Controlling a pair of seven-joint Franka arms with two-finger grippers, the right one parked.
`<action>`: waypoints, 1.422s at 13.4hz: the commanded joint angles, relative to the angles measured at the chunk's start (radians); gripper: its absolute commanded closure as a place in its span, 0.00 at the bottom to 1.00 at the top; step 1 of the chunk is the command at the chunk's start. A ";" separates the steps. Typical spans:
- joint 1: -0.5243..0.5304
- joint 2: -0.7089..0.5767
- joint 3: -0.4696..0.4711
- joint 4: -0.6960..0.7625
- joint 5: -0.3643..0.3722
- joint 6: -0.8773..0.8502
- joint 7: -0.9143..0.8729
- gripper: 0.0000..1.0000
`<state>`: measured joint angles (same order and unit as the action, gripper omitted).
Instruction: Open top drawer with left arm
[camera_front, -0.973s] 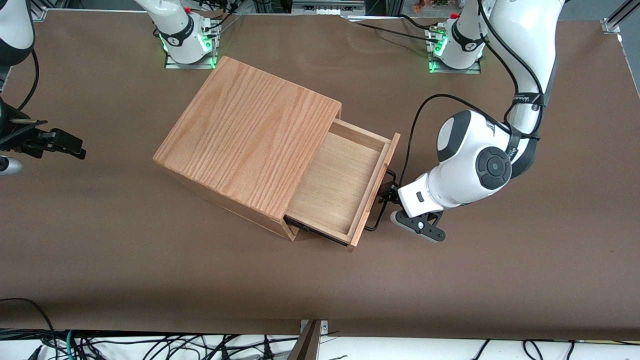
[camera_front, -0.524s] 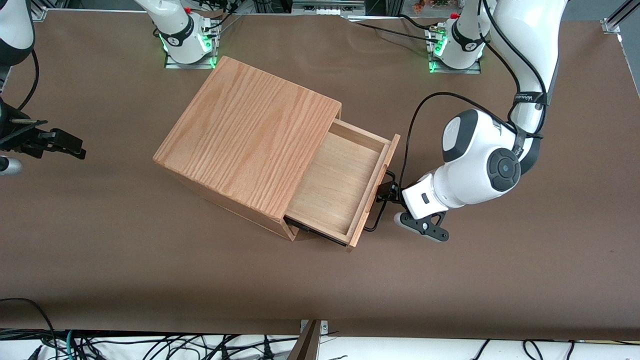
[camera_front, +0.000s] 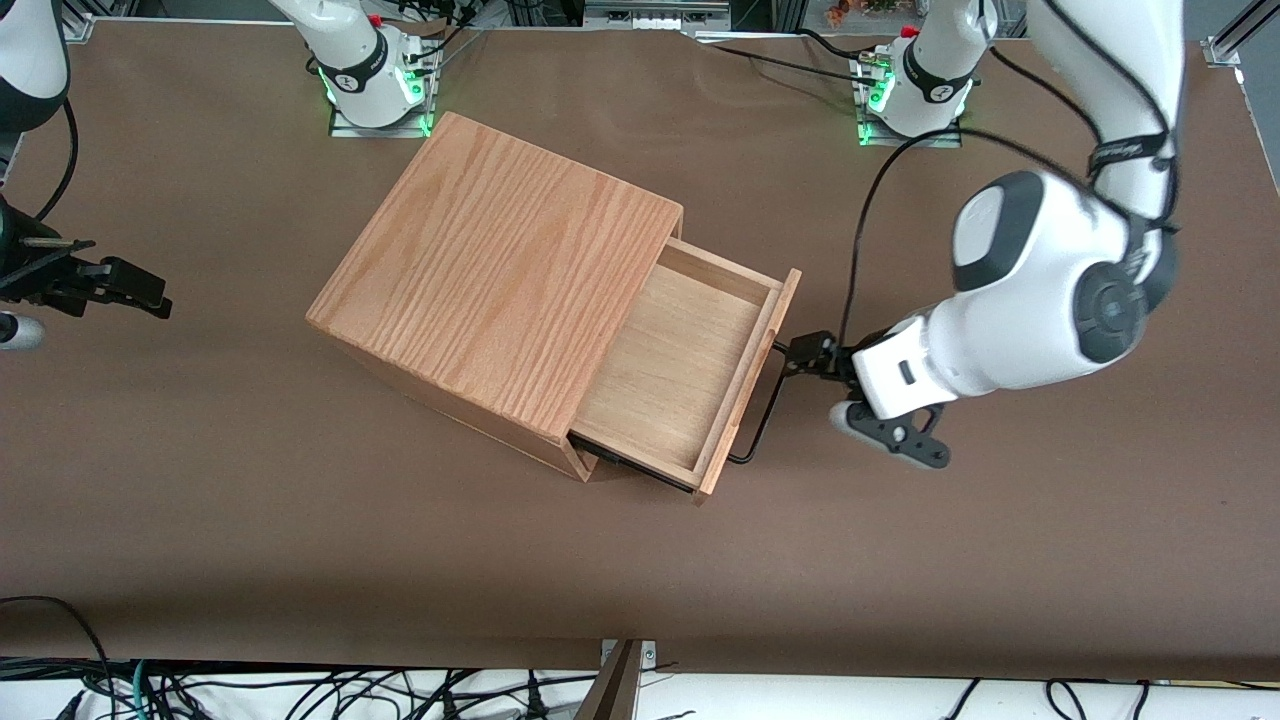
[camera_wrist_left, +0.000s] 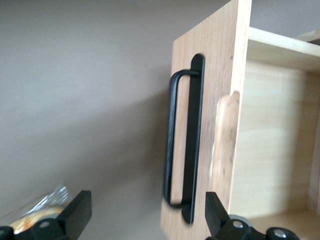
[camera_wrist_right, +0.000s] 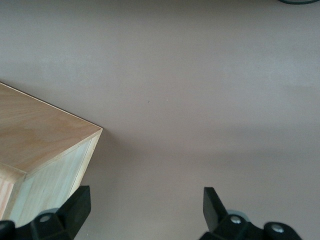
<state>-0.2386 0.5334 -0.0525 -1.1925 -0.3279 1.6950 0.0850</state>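
Nearest the front camera, we saw only bare brown table (camera_front: 400, 560), and farther in stood the oak-grain box (camera_front: 500, 280), set at an angle on that surface. Its top drawer (camera_front: 680, 360) was pulled well out toward the working arm's end of the table, with the pale smooth inside open to view and nothing lying in it. On the drawer's front ran the thin black wire handle (camera_front: 762, 405), which our wrist camera showed as a long loop (camera_wrist_left: 182, 140) standing off the light wood panel. Just in front of that handle we found the gripper (camera_front: 810, 355) of the left arm (camera_front: 1030, 290), near the wire but apart from it, holding nothing. Its two black fingers (camera_wrist_left: 75, 212) were spread wide, one to each side of the handle in the wrist view, with clear space between them and the wire. Farther still, both arm bases (camera_front: 910, 90) sat with green lights glowing
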 joint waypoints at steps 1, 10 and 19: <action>0.027 -0.051 -0.003 0.022 0.117 -0.066 -0.007 0.00; 0.136 -0.207 -0.006 0.027 0.348 -0.239 -0.001 0.00; 0.174 -0.538 0.002 -0.513 0.276 0.014 -0.103 0.00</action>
<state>-0.0717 0.1073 -0.0466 -1.5438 -0.0242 1.6445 0.0356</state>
